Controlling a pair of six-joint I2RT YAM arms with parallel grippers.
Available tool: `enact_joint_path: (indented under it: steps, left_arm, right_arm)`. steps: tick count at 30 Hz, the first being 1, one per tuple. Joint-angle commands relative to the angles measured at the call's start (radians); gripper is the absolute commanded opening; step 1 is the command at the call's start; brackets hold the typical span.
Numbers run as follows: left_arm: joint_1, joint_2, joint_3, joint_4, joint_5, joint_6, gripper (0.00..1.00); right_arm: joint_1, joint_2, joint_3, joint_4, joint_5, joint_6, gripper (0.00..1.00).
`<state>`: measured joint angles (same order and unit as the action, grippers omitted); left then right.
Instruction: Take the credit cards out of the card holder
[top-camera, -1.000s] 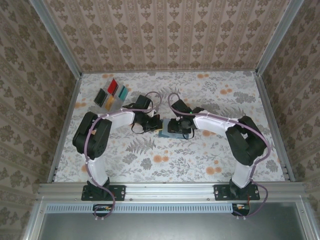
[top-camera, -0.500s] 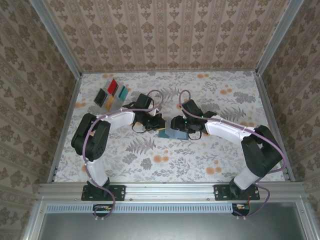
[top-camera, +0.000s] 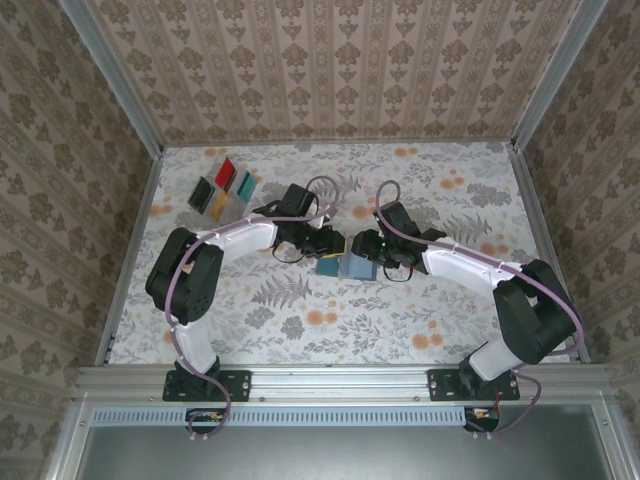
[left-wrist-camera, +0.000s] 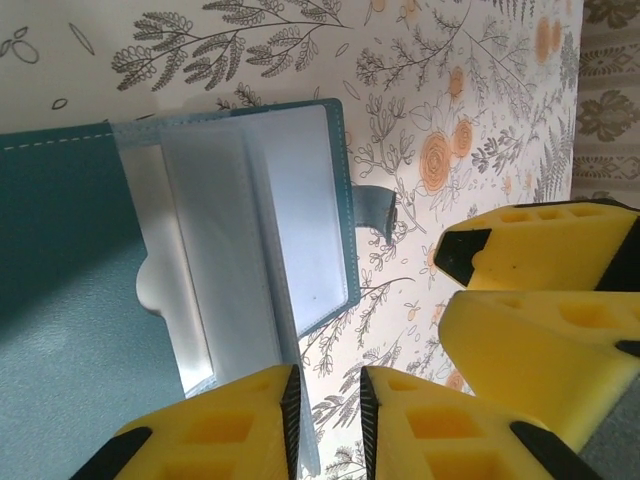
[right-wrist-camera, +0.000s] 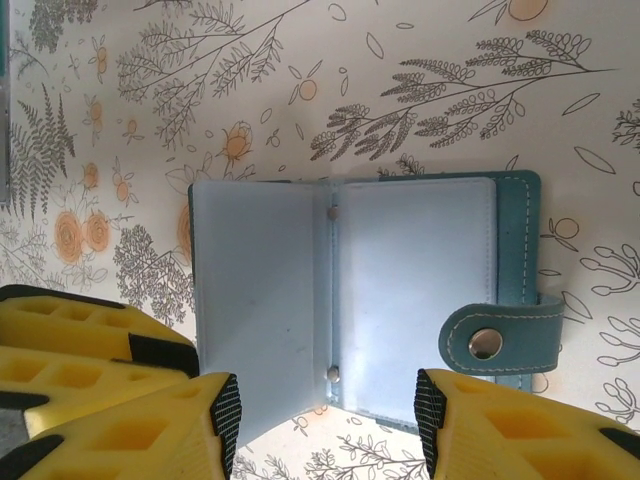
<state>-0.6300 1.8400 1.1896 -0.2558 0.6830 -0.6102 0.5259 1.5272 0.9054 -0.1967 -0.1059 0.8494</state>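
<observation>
The card holder (top-camera: 349, 267) lies open at the table's middle, a teal wallet with grey-blue sleeves (right-wrist-camera: 400, 290) and a snap strap (right-wrist-camera: 490, 342). No card shows in the sleeves. Five credit cards lie at the back left: red (top-camera: 226, 168), teal (top-camera: 243, 182), black (top-camera: 200, 193), yellow-orange (top-camera: 218, 204) and pale grey (top-camera: 236, 206). My left gripper (left-wrist-camera: 325, 425) is narrowly open at the wallet's edge (left-wrist-camera: 250, 260), and a sleeve edge runs along its left pad. My right gripper (right-wrist-camera: 325, 430) stands half open just above the wallet's near edge, holding nothing.
The two grippers (top-camera: 330, 243) (top-camera: 363, 248) nearly touch over the wallet. The other arm's yellow fingers (left-wrist-camera: 540, 300) (right-wrist-camera: 80, 345) crowd each wrist view. Metal rails (top-camera: 130, 240) and patterned walls fence the flowered tablecloth (top-camera: 450, 320).
The right arm has stretched out and its gripper has slid right, uncovering the wallet. The left gripper has crept right to the wallet's edge.
</observation>
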Motion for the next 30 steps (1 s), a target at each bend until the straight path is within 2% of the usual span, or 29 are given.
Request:
enact_joint_path:
  steps: [1, 11, 18, 30]
  left_arm:
    - [-0.021, 0.032, 0.047, 0.003, 0.032, -0.002, 0.26]
    - [-0.041, 0.057, 0.079, -0.053, -0.007, 0.02, 0.28]
    - [-0.07, 0.076, 0.128, -0.088, 0.042, 0.073, 0.34]
    - [-0.068, 0.11, 0.139, -0.055, 0.108, 0.053, 0.39]
  right_arm:
    - [-0.007, -0.034, -0.022, 0.025, 0.0, 0.026, 0.53]
    - [-0.015, -0.051, -0.033, 0.017, 0.017, 0.034, 0.53]
    - [-0.023, -0.084, -0.052, 0.013, 0.059, 0.053, 0.53]
    - [-0.033, -0.111, -0.068, 0.023, 0.07, 0.068, 0.53]
